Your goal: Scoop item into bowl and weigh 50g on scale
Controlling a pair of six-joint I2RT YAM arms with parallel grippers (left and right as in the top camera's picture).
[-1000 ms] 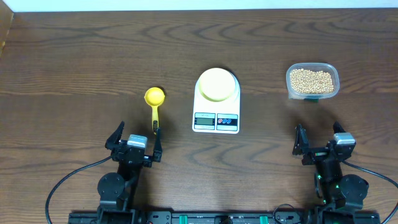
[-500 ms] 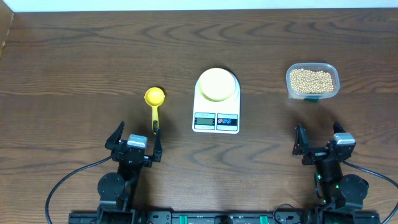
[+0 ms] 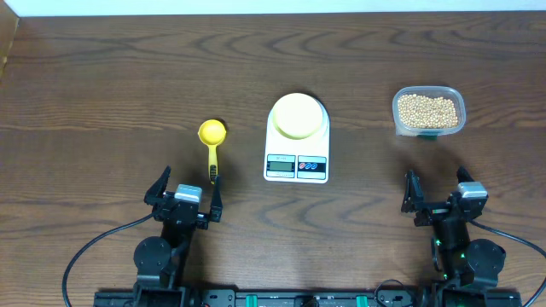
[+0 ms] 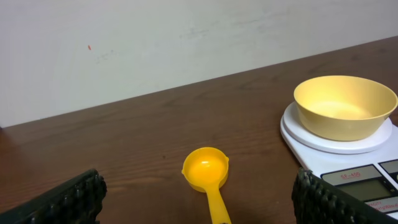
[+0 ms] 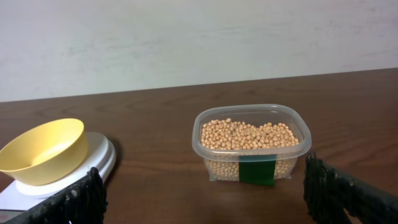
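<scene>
Our left fingers [image 4: 68, 199] stand spread wide, holding nothing; the yellow scoop [image 3: 212, 149] lies at their 12 o'clock. Our right fingers [image 5: 336, 199] are spread too. Farther out on the counter [image 3: 85, 85], the bowl [image 3: 298, 115] sits on the scale [image 3: 297, 164]. The beans [image 3: 427, 110] fill the tub [image 3: 397, 121] at 12 o'clock from the right fingers.

the bowl [image 3: 298, 115] sits on the scale [image 3: 297, 139], a yellow scoop [image 3: 212, 142] to its left, a tub of beans [image 3: 428, 111] to its right, both grippers open near the table's front edge.
</scene>
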